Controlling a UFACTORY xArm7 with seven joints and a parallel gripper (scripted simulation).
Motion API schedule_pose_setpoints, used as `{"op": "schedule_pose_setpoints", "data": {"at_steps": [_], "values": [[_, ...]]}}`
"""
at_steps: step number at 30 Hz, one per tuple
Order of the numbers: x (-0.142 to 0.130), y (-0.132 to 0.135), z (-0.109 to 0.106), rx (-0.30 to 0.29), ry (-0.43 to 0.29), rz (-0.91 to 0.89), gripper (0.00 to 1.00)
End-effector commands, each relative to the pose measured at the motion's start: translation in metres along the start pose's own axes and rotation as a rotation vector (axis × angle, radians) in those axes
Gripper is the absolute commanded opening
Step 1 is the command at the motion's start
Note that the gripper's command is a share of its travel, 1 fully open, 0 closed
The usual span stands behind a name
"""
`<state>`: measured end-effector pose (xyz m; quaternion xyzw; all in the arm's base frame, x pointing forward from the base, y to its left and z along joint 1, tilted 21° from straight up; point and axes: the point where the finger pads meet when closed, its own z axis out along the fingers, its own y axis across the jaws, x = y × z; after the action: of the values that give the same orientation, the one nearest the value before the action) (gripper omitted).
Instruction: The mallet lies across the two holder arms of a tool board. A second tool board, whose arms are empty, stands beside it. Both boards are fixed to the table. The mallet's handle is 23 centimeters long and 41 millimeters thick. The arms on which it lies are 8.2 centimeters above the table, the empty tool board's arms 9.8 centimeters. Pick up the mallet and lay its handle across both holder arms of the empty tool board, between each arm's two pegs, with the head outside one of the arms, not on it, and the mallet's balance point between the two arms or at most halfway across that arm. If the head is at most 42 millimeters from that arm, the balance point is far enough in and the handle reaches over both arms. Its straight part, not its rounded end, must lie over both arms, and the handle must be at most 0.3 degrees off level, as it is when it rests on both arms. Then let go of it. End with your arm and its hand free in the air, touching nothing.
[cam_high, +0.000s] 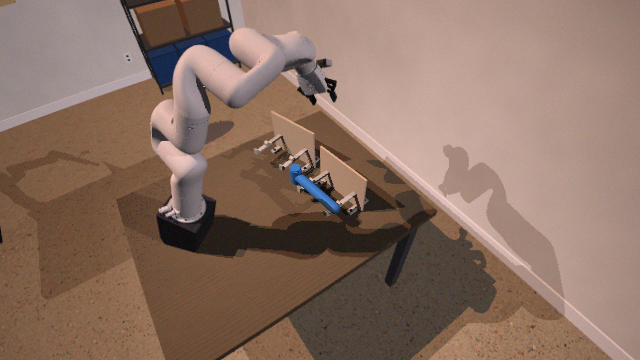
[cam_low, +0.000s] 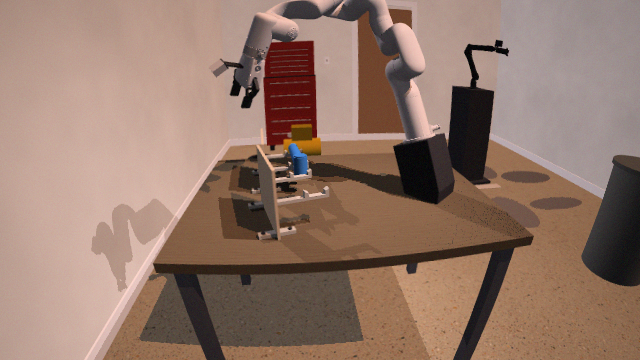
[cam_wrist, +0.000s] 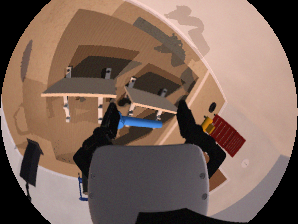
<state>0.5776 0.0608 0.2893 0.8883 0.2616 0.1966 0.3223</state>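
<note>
The blue mallet lies across the two arms of the tool board nearer the table's end. Its head points toward the second board. That second tool board stands beside it, and its two arms are empty. My gripper is open and empty. It hangs high above the boards, close to the wall. In the wrist view the mallet shows far below, between the fingers.
The wall runs just behind both boards. The robot base stands on the table's other side. Off the table are a red tool cabinet, a yellow object, a black pedestal, a dark bin and a shelf.
</note>
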Motion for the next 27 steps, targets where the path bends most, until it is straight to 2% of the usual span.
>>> {"op": "schedule_pose_setpoints", "data": {"at_steps": [1,20,27], "values": [[0.002,0.001,-0.002,-0.001,0.005,0.001,1.0],[0.0,0.001,-0.001,0.001,0.003,0.013,1.0],[-0.027,0.001,0.019,0.036,-0.038,0.219,1.0]]}}
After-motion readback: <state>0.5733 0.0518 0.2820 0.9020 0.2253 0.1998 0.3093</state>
